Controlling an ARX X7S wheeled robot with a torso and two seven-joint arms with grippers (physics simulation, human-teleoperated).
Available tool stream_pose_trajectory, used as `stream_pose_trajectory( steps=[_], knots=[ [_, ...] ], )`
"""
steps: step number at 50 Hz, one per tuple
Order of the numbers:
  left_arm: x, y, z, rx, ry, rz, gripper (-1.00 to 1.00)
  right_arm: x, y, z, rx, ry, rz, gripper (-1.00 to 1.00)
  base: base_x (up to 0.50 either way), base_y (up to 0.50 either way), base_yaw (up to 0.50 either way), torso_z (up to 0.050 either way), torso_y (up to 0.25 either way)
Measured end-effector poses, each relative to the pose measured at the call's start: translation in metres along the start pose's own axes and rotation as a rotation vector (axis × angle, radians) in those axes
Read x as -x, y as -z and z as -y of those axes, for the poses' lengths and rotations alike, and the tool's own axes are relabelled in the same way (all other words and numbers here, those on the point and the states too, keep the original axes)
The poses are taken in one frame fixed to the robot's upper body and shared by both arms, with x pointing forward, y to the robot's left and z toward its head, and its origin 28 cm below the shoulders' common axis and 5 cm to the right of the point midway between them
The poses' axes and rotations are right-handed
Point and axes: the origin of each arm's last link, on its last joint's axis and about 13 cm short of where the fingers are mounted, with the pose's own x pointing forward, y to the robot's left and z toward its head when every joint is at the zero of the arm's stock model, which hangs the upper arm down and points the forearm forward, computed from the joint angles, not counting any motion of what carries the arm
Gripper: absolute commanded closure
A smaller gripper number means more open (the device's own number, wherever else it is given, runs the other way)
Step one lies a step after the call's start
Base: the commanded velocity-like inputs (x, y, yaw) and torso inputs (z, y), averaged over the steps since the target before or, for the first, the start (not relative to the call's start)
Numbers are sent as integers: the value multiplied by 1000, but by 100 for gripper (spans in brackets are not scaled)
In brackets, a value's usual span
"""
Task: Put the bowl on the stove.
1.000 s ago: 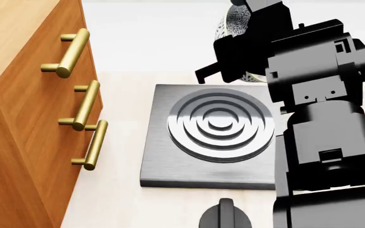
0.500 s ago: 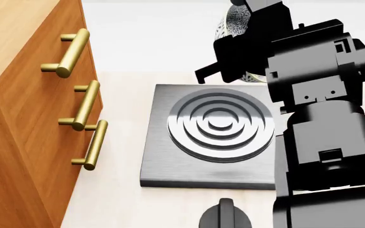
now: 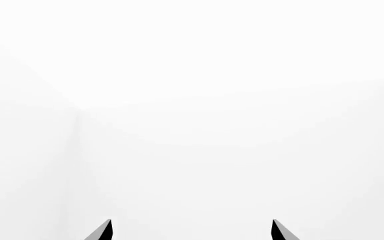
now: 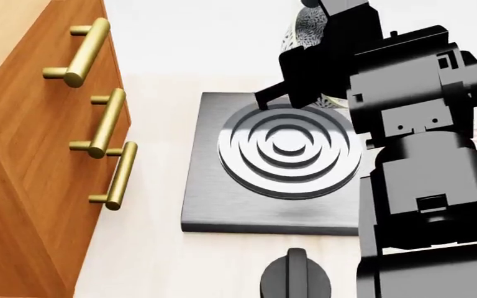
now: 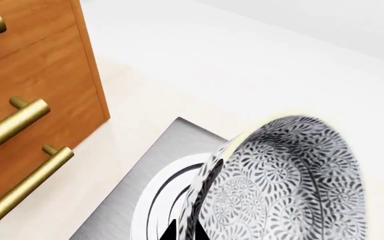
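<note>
Mostly hidden, the bowl (image 4: 302,29) hangs above the stove's (image 4: 213,205) far edge, tilted on its side in the right gripper (image 5: 186,231), which clamps its rim (only dark fingertips show in the wrist view). The right arm covers the stove's right edge. A wooden cabinet (image 4: 31,155) stands just left; a black knob (image 4: 295,276) lies on the pale surface (image 4: 151,261) in front. The left gripper (image 3: 190,231) is spread open, facing blank white.

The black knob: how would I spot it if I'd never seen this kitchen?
Find the wooden cabinet with brass handles; beside it lies the square grey stove. Just in front of the stove's near edge sits the knob, small, round and black, with a raised grip bar.
</note>
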Motion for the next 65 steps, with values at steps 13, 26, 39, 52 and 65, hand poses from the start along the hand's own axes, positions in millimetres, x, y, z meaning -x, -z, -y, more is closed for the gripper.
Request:
stream_pose_trajectory(
  steps=[13,26,39,52,65],
  knots=[
    [2,2,-2,7,18,-17,-100,0,0,0,0,0,-1,100,0,0,0,0,-119],
    [4,0,-9,6,21,2,-100,0,0,0,0,0,2,100,0,0,0,0,-19],
    [5,-1,-12,-8,28,6,-100,0,0,0,0,1,-1,100,0,0,0,0,-110],
    [5,-2,-13,-18,31,9,-100,0,0,0,0,1,1,100,0,0,0,0,-8],
    [4,-1,-13,-23,38,7,-100,0,-1,0,-5,-6,9,100,0,0,0,0,-232]
  ],
)
